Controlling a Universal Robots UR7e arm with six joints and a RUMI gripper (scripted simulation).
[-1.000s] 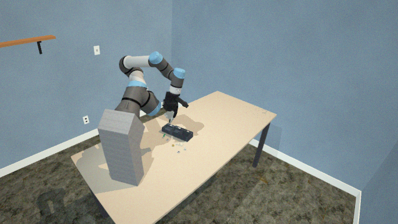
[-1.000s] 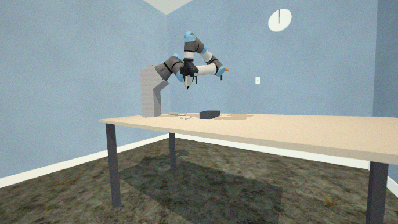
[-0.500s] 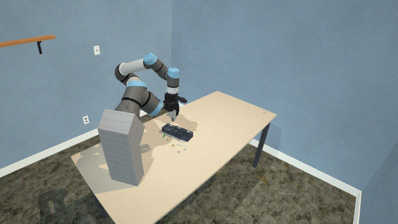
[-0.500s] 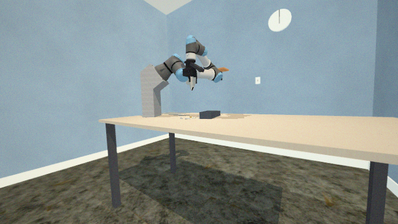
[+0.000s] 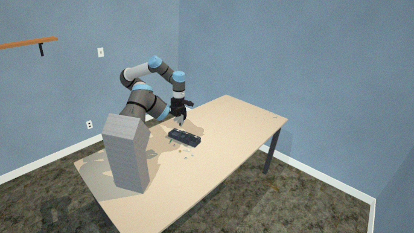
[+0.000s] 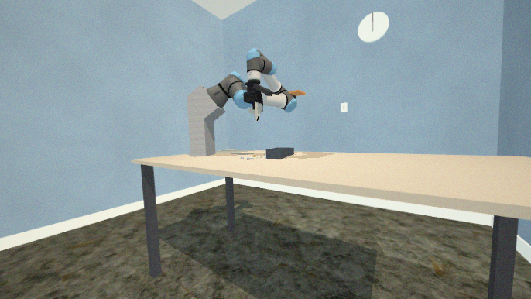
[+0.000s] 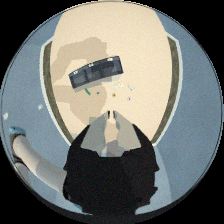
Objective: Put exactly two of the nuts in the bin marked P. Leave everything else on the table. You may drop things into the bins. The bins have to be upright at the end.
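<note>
On the pale wooden table (image 5: 229, 127) (image 6: 387, 172) (image 7: 142, 40), the small gold piece (image 5: 180, 151) (image 6: 254, 156) (image 7: 114, 95), likely 1 of the nuts, lies among scattered bits beside the dark bin row (image 5: 181, 140) (image 6: 275, 153) (image 7: 97, 79), whose P can't be read from here. Above them hangs the gripper (image 5: 181, 124) (image 6: 258, 118) (image 7: 111, 111), fingers practically together with nothing between them, so we look to be at the approach to a pick: next it must line up over 1 nut, spread its fingers and descend!

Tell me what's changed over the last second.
The arm has swung its wrist leftward in the top view, straightening the gripper; its fingertips shifted slightly right in the exterior view. No grasp or release shows. The dark bins and small yellow piece stayed put.
</note>
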